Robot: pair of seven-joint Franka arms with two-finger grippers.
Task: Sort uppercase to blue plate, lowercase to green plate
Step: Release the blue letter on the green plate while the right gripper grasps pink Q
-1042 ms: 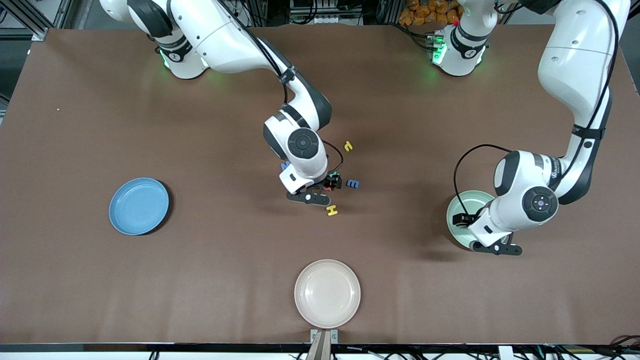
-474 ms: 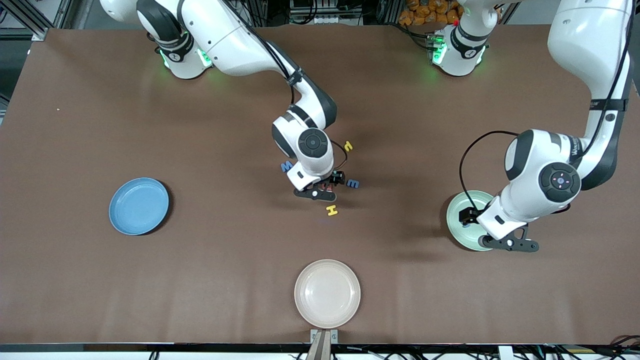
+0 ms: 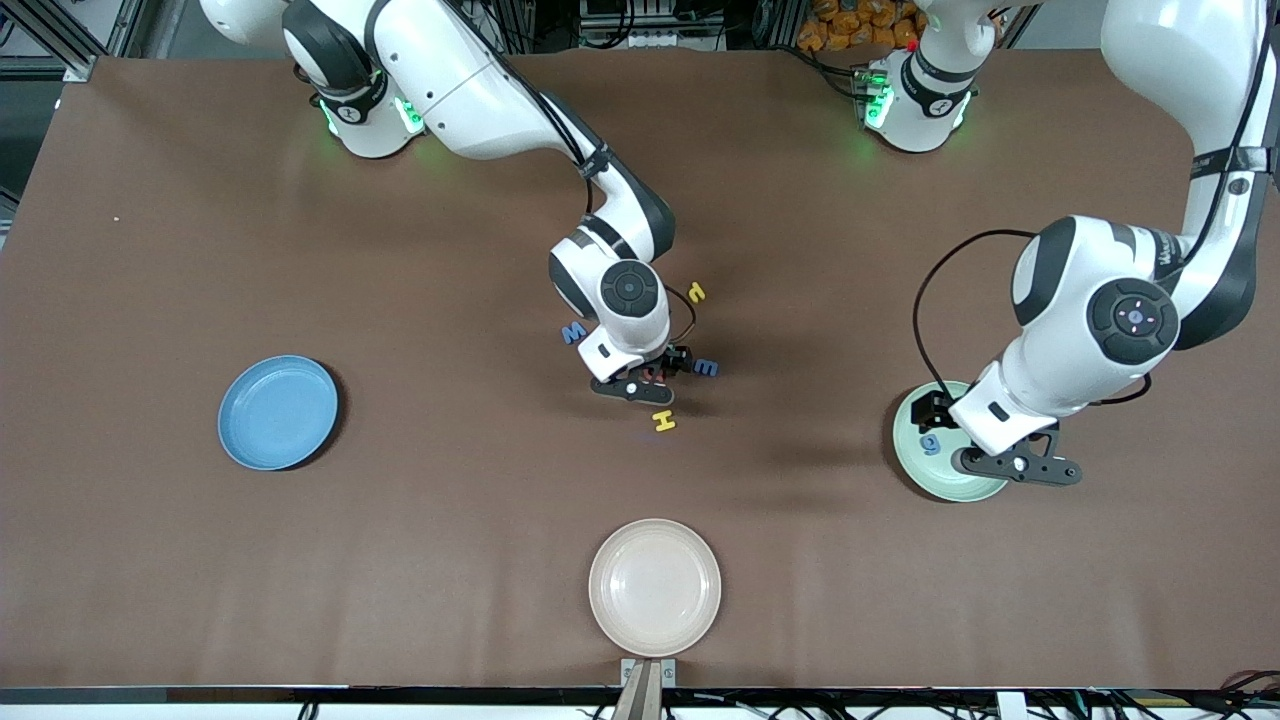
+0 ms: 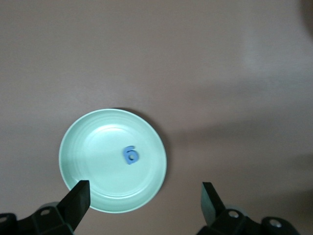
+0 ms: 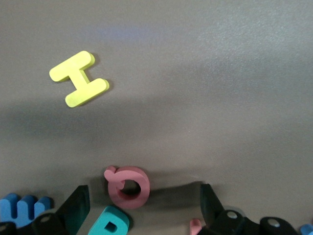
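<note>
Left gripper (image 3: 1000, 462) has risen, uncovering blue g (image 3: 931, 444).

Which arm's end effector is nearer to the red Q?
Right. The right end effector hangs open directly over the red Q; the left end effector is over the green plate.

Brown table (image 3: 180, 560) under even light.
Backed along its top edge by dark metal framing (image 3: 90, 35) and cables.
</note>
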